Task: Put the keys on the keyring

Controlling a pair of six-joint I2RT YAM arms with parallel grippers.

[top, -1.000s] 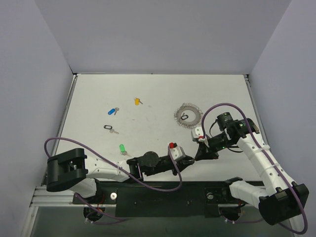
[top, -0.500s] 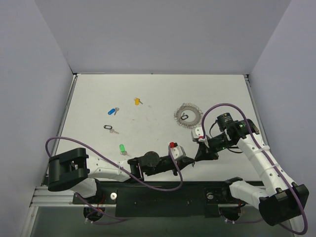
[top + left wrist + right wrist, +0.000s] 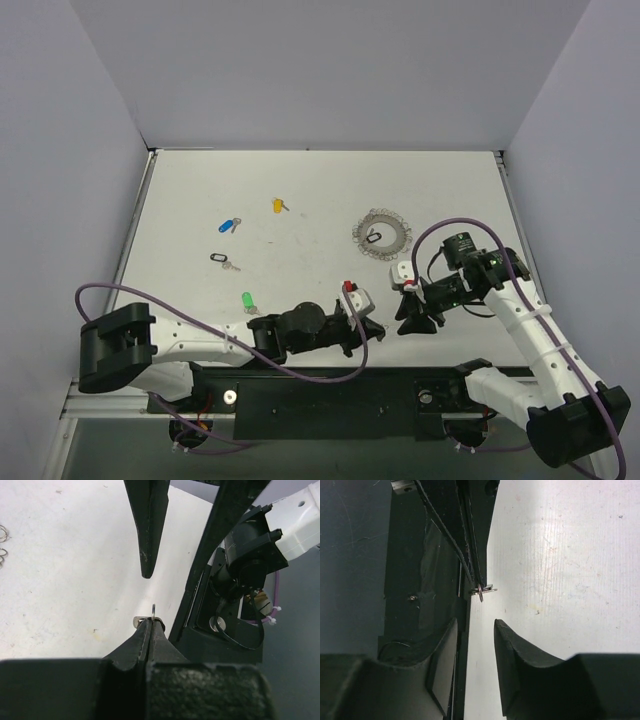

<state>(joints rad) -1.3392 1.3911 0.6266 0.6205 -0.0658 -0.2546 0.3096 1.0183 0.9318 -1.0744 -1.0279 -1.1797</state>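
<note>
My left gripper (image 3: pixel 374 326) (image 3: pixel 150 624) is shut on a small silver metal piece with a thin ring (image 3: pixel 153 616), held well above the table's near edge; it also shows in the right wrist view (image 3: pixel 481 591). My right gripper (image 3: pixel 408 322) (image 3: pixel 475 630) is open and empty, its jaws facing the left gripper's tips a short gap away. The lacy silver keyring (image 3: pixel 381 232) lies at the right with a black key (image 3: pixel 374 238) inside it. The blue key (image 3: pixel 230 225), yellow key (image 3: pixel 279 205), second black key (image 3: pixel 223 260) and green key (image 3: pixel 247 300) lie loose at the left.
The white table (image 3: pixel 320 190) is walled on three sides. The black base rail (image 3: pixel 330 390) runs along the near edge, right beneath both grippers. Purple cables (image 3: pixel 440 225) loop from both arms.
My right gripper has barely moved and is still near the left gripper's tips. My left arm has shifted a little to the left, now holding the metal piece.
</note>
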